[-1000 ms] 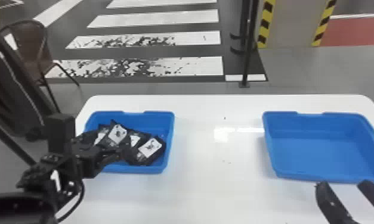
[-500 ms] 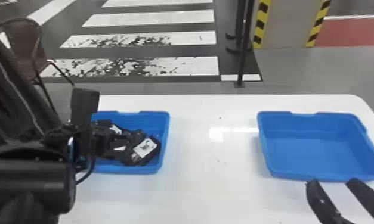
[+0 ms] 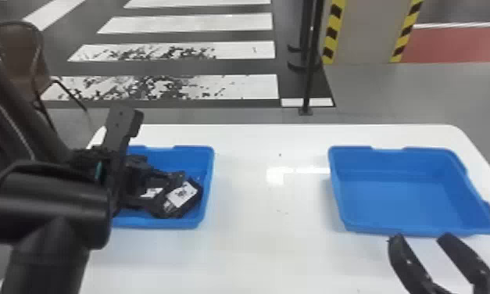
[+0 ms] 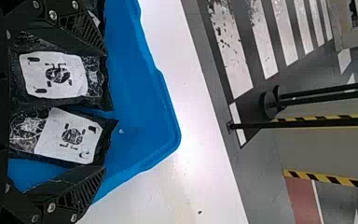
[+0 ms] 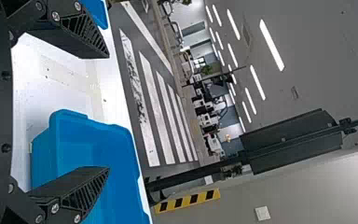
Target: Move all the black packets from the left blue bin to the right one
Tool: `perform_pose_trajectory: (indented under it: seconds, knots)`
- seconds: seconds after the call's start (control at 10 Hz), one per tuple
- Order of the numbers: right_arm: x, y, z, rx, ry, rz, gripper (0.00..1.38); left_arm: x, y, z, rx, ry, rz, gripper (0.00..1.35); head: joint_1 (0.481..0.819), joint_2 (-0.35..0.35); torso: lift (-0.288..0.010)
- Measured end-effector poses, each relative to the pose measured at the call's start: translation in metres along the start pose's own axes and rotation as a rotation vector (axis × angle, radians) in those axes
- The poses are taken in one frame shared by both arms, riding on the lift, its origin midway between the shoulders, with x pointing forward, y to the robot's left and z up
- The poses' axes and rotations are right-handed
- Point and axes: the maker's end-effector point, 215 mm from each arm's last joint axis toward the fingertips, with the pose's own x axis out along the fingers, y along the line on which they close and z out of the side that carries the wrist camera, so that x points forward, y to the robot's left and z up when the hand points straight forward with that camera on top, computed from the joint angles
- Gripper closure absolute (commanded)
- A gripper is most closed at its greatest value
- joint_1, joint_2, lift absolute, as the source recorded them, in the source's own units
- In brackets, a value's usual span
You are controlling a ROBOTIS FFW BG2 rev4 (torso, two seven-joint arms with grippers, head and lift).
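Step in hand, my reading: picking the first packets. Next move calls for lowering well down, closing on one packet, then lifting clear of the rim.

Landmark: left bin, a shallow blue plastic tray (image 3: pixel 206 191), round-cornered, rim stepped.
- Under it: broad white table (image 3: pixel 271 250), smooth, glossy, throwing back glare.
- Well to its right: matching right blue bin (image 3: pixel 396 203), bare inside.
- Over it: black left gripper (image 4: pixel 105 111), ribbed wedge fingers spread, nothing pinched.
- Far right of it, nearer the robot: black right gripper (image 3: pixel 422 236), fingers apart, empty.
- Inside it: flat black rectangular packets (image 4: pixel 72 136), crinkled shiny film, two lying between the left fingers.
- On those: white labels (image 4: pixel 56 74), matte-looking, dark-printed.
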Motion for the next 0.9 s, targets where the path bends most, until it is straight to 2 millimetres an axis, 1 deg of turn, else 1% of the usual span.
perform_pose_trajectory:
  seconds: [0.2,0.4,0.5,0.7,0.8,0.9]
  knots:
    - [0.001,0.000,-0.002,0.008,0.000,0.001,0.17,0.015,-0.005,-0.005,0.041,0.054,-0.020,0.17,0.695,0.063,-0.140]
    - [0.001,0.000,-0.004,0.015,0.002,0.000,0.17,0.028,-0.013,-0.017,0.052,0.086,-0.041,0.17,0.695,0.057,-0.140]
    - [0.001,0.000,-0.004,0.017,0.003,0.000,0.17,0.034,-0.021,-0.022,0.061,0.100,-0.059,0.17,0.695,0.053,-0.140]
    - [0.002,0.001,-0.005,0.021,0.002,0.001,0.17,0.050,-0.041,-0.025,0.111,0.127,-0.108,0.17,0.695,0.027,-0.140]
    - [0.002,0.001,-0.005,0.023,0.002,0.002,0.17,0.055,-0.047,-0.027,0.132,0.144,-0.121,0.17,0.695,0.015,-0.140]
    - [0.002,0.001,-0.006,0.027,0.003,0.002,0.17,0.057,-0.049,-0.031,0.143,0.165,-0.119,0.17,0.695,0.014,-0.140]
